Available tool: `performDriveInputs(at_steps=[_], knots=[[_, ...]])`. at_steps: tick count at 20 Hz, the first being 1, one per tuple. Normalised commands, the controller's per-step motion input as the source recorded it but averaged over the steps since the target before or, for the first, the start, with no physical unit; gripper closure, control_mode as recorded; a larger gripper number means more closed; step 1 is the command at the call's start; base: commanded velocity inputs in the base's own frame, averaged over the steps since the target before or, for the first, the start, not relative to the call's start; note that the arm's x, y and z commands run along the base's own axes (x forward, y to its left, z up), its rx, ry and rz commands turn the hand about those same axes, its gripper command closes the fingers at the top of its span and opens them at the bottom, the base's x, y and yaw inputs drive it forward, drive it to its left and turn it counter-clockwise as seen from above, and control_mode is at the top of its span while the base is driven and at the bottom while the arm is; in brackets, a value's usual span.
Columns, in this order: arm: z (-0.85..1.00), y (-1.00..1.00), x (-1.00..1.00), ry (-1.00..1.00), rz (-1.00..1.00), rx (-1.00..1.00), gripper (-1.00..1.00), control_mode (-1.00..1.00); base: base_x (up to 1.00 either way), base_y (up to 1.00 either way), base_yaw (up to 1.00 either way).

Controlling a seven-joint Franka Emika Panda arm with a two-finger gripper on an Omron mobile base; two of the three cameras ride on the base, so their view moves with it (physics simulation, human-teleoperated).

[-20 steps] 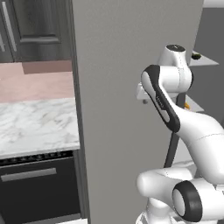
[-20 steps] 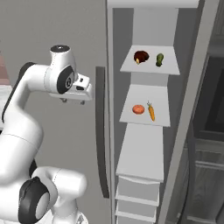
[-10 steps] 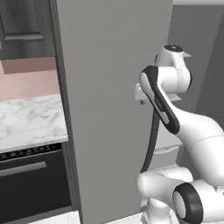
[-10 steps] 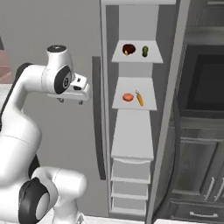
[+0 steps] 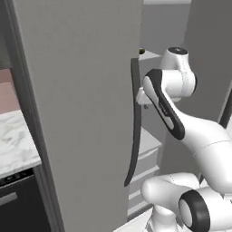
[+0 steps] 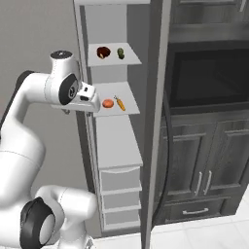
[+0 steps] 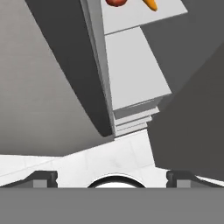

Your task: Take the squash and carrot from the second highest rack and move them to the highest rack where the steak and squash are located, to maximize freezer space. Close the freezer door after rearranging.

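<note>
Carrot (image 6: 119, 103) and a round red-orange squash (image 6: 108, 103) are lying side by side on the second highest rack (image 6: 127, 110), middle left of the right base view; in the hand view you are seeing the carrot (image 7: 150, 4) cut by the top edge. Above them, the highest rack (image 6: 131, 61) is carrying a dark red steak (image 6: 103, 52) and a small green squash (image 6: 120, 53), with bare shelf showing at its front edge. You are looking at a narrow freezer (image 6: 116, 141) opening: the neighbouring door (image 5: 86, 113) with its dark curved handle (image 5: 134, 122) is standing closed across the left base view, and the open freezer door (image 6: 155, 116) is edging the compartment on the right. Dark wood cabinets (image 6: 209, 165) are standing beyond it. Your gripper (image 6: 90, 103) is hovering just left of the second rack, near the red-orange squash but apart from it, holding nothing; the two fingertips (image 7: 43, 178) are sitting wide apart.
</note>
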Motion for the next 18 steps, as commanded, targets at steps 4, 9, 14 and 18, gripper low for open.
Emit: performDriveInputs(at_steps=[4,9,14,18], knots=[[0.00,0.00,0.00,0.00,0.00,0.00,-1.00,1.00,0.22,-0.13,-0.17],[0.00,0.00,0.00,0.00,0.00,0.00,-1.00,1.00,0.27,-0.25,-0.09],[0.00,0.00,0.00,0.00,0.00,0.00,-1.00,1.00,0.46,-0.13,-0.03],[0.00,0.00,0.00,0.00,0.00,0.00,-1.00,1.00,0.52,-0.09,0.00]])
